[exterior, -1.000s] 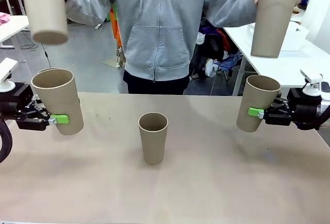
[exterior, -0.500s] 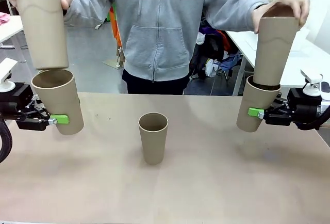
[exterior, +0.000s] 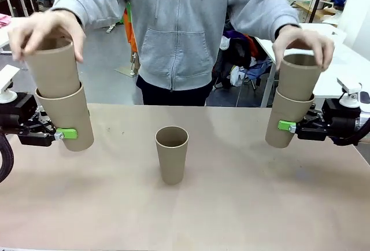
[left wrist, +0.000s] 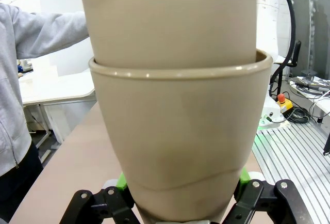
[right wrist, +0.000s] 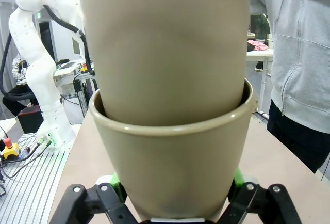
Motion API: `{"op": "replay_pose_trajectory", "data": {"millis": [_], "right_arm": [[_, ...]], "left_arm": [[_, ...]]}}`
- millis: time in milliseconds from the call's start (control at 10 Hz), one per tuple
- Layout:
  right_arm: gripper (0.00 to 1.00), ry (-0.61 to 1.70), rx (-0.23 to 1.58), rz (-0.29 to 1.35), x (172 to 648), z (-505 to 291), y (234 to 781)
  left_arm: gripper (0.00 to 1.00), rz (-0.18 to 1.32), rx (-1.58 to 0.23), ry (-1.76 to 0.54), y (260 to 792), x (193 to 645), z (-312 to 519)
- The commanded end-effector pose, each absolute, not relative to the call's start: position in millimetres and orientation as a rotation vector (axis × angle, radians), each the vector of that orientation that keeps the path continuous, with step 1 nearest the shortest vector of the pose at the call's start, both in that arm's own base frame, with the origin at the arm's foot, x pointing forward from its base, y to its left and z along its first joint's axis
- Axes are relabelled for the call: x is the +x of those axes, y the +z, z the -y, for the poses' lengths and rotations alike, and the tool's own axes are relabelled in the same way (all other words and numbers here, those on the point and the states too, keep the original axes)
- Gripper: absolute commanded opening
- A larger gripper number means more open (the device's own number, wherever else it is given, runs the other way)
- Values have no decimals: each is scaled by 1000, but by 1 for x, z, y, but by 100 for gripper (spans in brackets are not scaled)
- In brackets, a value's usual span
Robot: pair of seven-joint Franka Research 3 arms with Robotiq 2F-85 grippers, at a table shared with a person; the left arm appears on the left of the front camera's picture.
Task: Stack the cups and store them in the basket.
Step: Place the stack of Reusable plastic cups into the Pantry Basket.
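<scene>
My left gripper [exterior: 62, 133] is shut on a tan cup [exterior: 68, 118] held above the table's left side. A person's hand [exterior: 43, 28] pushes a second cup [exterior: 53, 65] down into it. My right gripper [exterior: 284, 126] is shut on another tan cup [exterior: 288, 118] at the right, tilted slightly. The person's other hand [exterior: 303, 41] presses a cup [exterior: 299, 77] into that one. A lone cup [exterior: 171, 154] stands upright at the table's middle. In the left wrist view the held cup [left wrist: 180, 146] has the inserted cup [left wrist: 170, 20] nested inside. The right wrist view shows its held cup [right wrist: 172, 167] with the inserted cup [right wrist: 165, 48]. The basket is out of view.
The person in a grey hoodie [exterior: 176, 28] stands at the table's far edge. A white table [exterior: 324, 69] stands behind at the right. The brown tabletop [exterior: 231, 210] has open room in front of and beside the middle cup.
The person's hands have lowered both cups from above my grippers down into the cups I hold. My grippers and the middle cup have stayed in place.
</scene>
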State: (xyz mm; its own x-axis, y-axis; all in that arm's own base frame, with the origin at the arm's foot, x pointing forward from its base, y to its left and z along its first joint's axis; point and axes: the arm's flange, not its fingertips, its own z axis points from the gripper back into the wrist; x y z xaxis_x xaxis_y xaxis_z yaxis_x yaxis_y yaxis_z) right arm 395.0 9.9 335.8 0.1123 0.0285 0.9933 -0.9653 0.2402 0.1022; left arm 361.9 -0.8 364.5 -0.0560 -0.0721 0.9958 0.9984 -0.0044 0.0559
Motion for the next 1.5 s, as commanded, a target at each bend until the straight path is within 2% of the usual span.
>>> {"op": "replay_pose_trajectory", "data": {"millis": [0,1400], "right_arm": [[85,971,1045,1203,396,-11,337],[85,971,1045,1203,396,-11,337]], "left_arm": [[83,1199,-1134,-1285,367,361,0],[83,1199,-1134,-1285,367,361,0]]}}
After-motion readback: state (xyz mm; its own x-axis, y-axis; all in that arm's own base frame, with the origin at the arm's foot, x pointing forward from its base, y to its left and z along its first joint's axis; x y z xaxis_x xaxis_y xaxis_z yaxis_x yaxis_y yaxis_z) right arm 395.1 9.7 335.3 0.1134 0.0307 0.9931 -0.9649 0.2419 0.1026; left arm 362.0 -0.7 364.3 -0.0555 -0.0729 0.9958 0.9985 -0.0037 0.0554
